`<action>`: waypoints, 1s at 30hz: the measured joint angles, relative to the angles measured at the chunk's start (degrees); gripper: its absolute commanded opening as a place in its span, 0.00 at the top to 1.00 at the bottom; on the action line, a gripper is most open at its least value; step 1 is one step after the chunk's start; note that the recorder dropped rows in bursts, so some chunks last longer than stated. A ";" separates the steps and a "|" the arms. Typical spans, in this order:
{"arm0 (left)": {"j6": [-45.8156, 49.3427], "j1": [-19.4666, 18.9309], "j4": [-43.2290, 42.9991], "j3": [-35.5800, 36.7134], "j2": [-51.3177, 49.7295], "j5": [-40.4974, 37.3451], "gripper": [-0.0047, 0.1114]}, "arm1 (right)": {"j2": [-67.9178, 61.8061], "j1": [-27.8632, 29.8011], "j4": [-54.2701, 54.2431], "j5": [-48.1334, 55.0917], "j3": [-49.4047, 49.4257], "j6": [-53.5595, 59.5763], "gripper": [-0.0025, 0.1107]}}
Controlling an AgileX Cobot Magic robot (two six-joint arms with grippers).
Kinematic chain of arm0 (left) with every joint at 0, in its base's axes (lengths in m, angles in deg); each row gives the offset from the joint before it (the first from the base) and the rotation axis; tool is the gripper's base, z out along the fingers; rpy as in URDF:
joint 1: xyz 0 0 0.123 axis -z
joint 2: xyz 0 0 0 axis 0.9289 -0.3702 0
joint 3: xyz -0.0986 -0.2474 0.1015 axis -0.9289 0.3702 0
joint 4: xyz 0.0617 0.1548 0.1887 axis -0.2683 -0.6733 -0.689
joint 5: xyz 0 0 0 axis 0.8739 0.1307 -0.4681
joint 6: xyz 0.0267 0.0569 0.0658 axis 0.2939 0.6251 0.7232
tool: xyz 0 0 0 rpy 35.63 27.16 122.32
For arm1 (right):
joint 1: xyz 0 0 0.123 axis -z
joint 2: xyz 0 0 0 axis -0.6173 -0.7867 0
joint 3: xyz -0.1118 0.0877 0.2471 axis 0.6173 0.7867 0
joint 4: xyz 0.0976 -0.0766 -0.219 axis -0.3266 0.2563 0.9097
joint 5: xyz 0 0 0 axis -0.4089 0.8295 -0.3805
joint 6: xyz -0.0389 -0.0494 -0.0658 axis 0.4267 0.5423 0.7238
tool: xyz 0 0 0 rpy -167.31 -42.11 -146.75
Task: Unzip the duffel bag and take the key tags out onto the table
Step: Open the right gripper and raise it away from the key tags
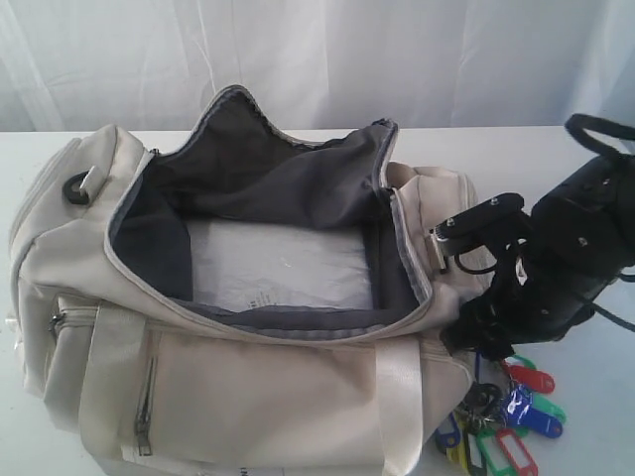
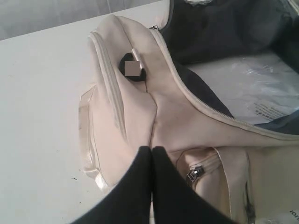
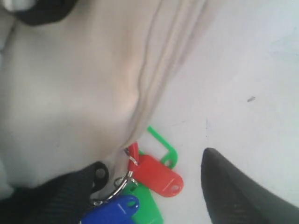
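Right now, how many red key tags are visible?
2. One red key tag lies farther back; another red tag at the frame's bottom edge. More may be hidden beneath the duffel bag.

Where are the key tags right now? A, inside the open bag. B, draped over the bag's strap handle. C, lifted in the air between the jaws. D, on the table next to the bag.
D: the key tags lie on the table right by a corner of the duffel bag, outside its unzipped main compartment.
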 measured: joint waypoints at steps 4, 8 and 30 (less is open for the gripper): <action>0.00 0.00 0.00 0.00 0.00 0.00 0.96 | 5.20 0.00 -0.10 2.31 0.00 0.00 0.41; 0.00 0.00 0.00 0.00 0.00 0.00 0.96 | 11.78 0.00 -2.69 6.49 -1.67 0.44 0.43; 0.00 0.00 0.00 2.33 0.00 2.49 0.96 | 41.81 0.00 -9.61 -0.15 0.43 9.64 0.98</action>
